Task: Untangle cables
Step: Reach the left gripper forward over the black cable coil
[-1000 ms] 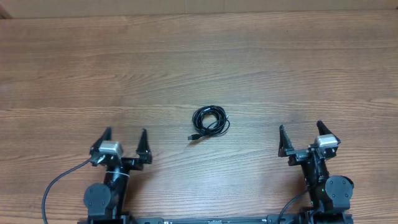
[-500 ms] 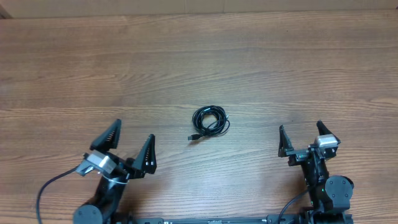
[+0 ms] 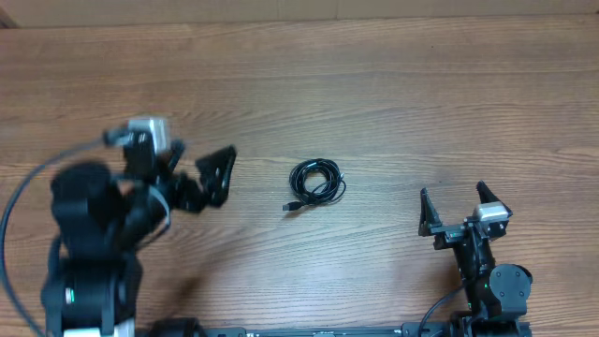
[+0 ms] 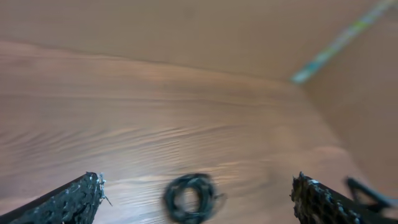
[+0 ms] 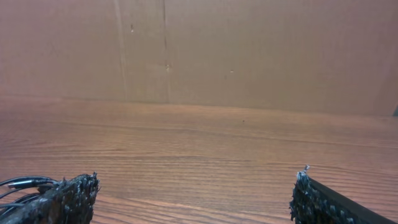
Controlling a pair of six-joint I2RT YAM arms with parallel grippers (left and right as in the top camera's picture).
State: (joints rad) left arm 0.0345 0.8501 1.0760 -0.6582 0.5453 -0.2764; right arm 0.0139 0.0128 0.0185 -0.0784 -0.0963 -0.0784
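The cables lie as a small black coil near the middle of the wooden table, with one plug end sticking out at its lower left. My left gripper is open and empty, raised to the left of the coil and pointing at it. In the left wrist view the coil shows blurred between the open jaws. My right gripper is open and empty at the front right. In the right wrist view a bit of cable shows at the left edge beside the open jaws.
The wooden table is bare apart from the coil. A brown cardboard wall stands along its far side. Both arm bases sit at the front edge.
My left arm has lifted from the front edge and swung up and forward toward the coil, jaws still open. The right arm and the coil have not moved.
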